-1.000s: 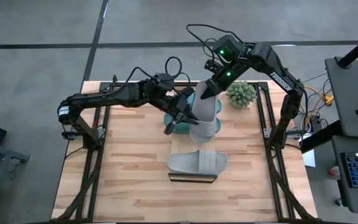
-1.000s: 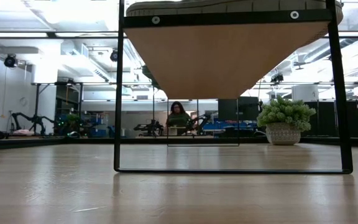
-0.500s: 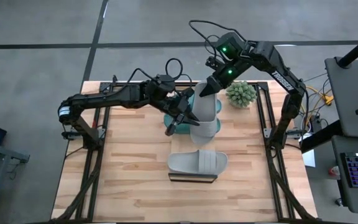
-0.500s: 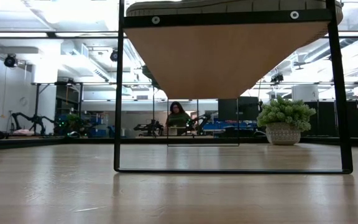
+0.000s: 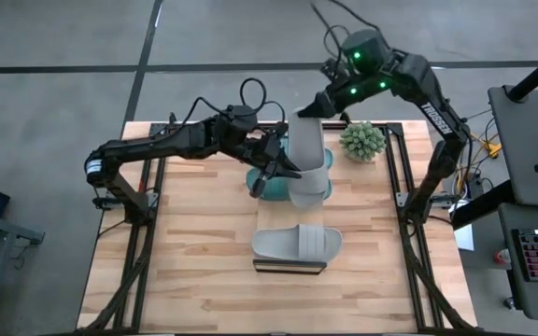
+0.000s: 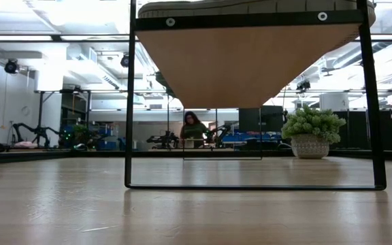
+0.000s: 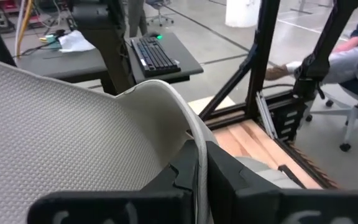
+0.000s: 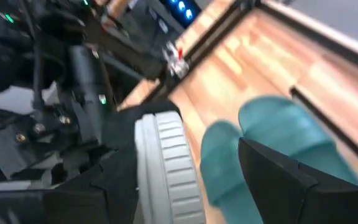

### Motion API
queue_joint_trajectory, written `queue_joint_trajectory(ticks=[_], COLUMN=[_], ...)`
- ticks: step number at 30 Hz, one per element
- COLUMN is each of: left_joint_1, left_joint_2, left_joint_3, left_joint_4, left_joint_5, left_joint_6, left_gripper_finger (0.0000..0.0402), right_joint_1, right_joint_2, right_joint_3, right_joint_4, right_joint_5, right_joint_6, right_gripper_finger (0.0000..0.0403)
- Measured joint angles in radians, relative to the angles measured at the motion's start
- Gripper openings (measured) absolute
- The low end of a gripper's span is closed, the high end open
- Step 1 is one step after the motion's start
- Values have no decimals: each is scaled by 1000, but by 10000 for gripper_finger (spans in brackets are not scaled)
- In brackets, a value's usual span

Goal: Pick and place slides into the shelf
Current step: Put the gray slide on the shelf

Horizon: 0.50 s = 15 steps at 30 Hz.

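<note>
A light grey slide (image 5: 307, 159) hangs tilted over the middle of the table, with my left gripper (image 5: 275, 171) shut on it. My right gripper (image 5: 308, 110) stands open at the slide's far end (image 8: 166, 162), a finger on either side. Two dark teal slides (image 8: 272, 127) lie on the wood below, mostly hidden in the high view (image 5: 261, 185). Another grey slide (image 5: 297, 243) lies flat on the shelf (image 5: 290, 267) near its front end. The low view shows the shelf's underside (image 6: 243, 61) and that slide's edge (image 6: 250, 7). My left gripper pinches a thin edge of the grey slide (image 7: 196, 134) between its two fingers, coming from the table's left. The slide is lifted clear and tilted, its textured face (image 7: 67, 124) turned to the wrist camera. My right gripper: I cannot tell whether a finger still touches the slide's far end.
A potted plant (image 5: 362, 140) stands at the table's far right, also seen in the low view (image 6: 312, 133). Dark frame rails run along both table sides (image 5: 402, 177). A person sits far behind the table (image 6: 194, 129); a sleeve shows beyond the frame (image 7: 353, 56).
My right gripper has opened, let go of the grey slide's far end, and drawn back up toward the table's far edge. The slide stays in my left gripper and now reaches farther toward the far edge than before.
</note>
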Motion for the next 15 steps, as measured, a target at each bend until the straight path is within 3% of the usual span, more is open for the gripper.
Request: queue_joint_trajectory(ticks=[10, 15], left_joint_1=[-2, 1], left_joint_2=[-34, -48], left_joint_3=[8, 23], left_joint_4=[-10, -9], left_joint_5=[-80, -147], left_joint_6=[-28, -47], left_gripper_finger=[0, 0], right_joint_1=[-12, -13], right_joint_2=[-53, -112], right_joint_3=[-1, -2], right_joint_4=[141, 288], right_joint_5=[20, 152], right_joint_6=[18, 45], right_gripper_finger=[246, 246])
